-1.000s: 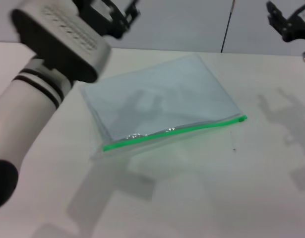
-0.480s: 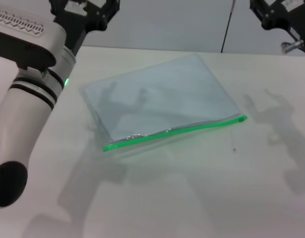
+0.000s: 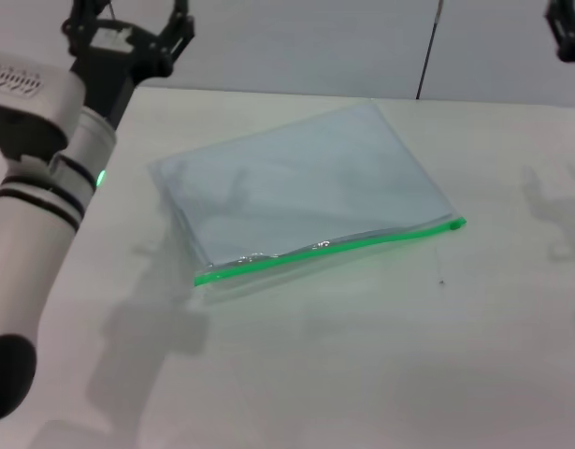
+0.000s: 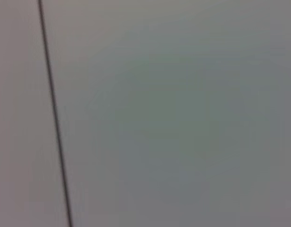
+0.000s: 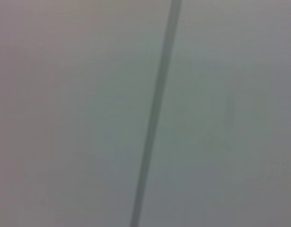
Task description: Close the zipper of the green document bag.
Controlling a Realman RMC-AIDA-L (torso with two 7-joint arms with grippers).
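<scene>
The green document bag [image 3: 306,182], a flat translucent blue-grey pouch, lies slanted in the middle of the white table [image 3: 380,365]. Its zipper [image 3: 324,247] runs as a bright green strip along the near long edge, and the small green slider tab [image 3: 455,224] sits at the strip's right end. My left gripper [image 3: 128,26] hangs open high at the far left, well above and behind the bag and holding nothing. Only a dark corner of my right gripper [image 3: 567,28] shows at the top right edge, far from the bag. Both wrist views show only the wall.
A grey wall with a dark vertical seam [image 3: 427,47] stands behind the table. My left arm's white forearm [image 3: 35,224] fills the left side of the head view. Arm shadows fall on the table left and right of the bag.
Both arms have drawn outward and back: the left gripper moved left and away from over the bag, and the right gripper slid right, almost out of view. The bag has not moved.
</scene>
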